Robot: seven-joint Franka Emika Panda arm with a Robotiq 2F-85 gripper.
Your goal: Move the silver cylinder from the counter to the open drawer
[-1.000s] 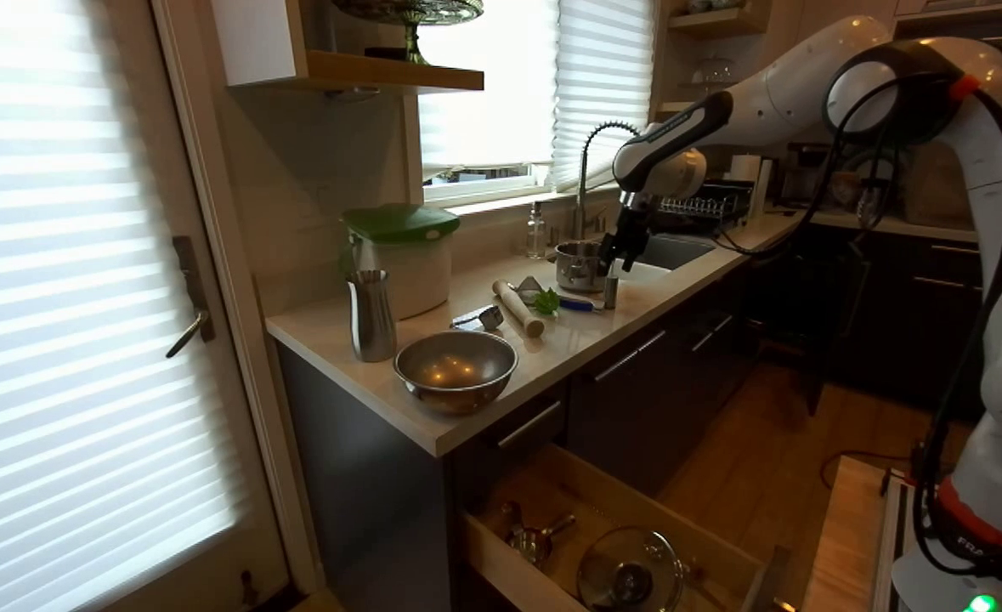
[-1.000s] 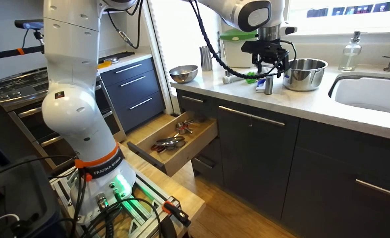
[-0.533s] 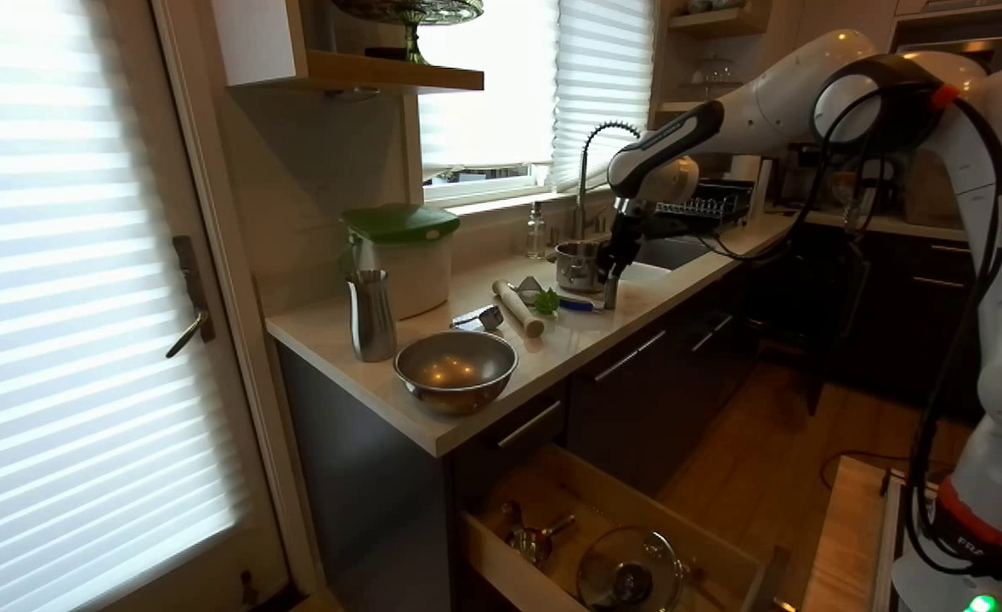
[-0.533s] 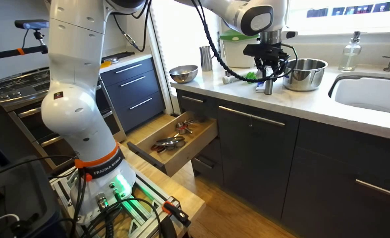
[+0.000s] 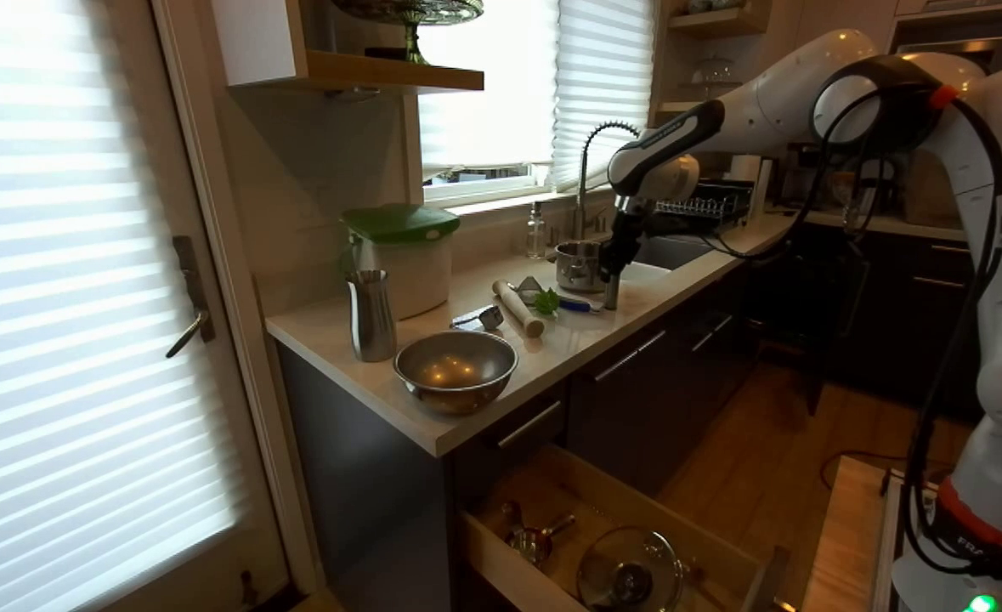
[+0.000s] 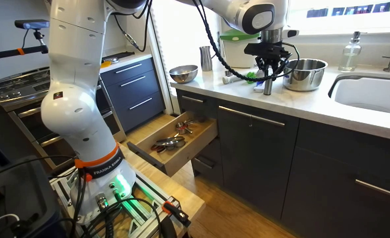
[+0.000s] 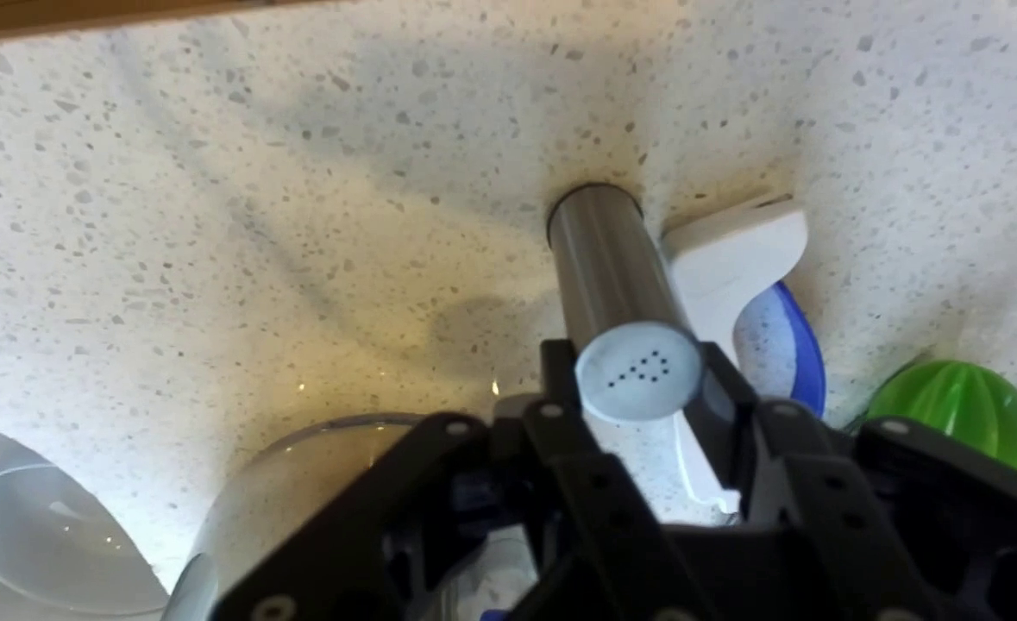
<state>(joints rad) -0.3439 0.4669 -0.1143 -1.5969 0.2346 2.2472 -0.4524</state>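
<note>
1) The silver cylinder [image 7: 607,259] stands on the counter [image 7: 344,112] near its front edge; bare surface lies between
2) Away from that edge, room is tighter; the steel pot [image 6: 302,79] is near, and in the wrist view a white piece [image 7: 732,250] lies just beside the silver cylinder, contact unclear
3) The open drawer [image 6: 190,150] sits lower and well apart; bare wood shows around its utensils [image 6: 170,142]
4) The gripper [image 7: 640,373] has its fingers [image 7: 557,379] parted only to the silver cylinder's width, pinching its upper end from two sides
</note>
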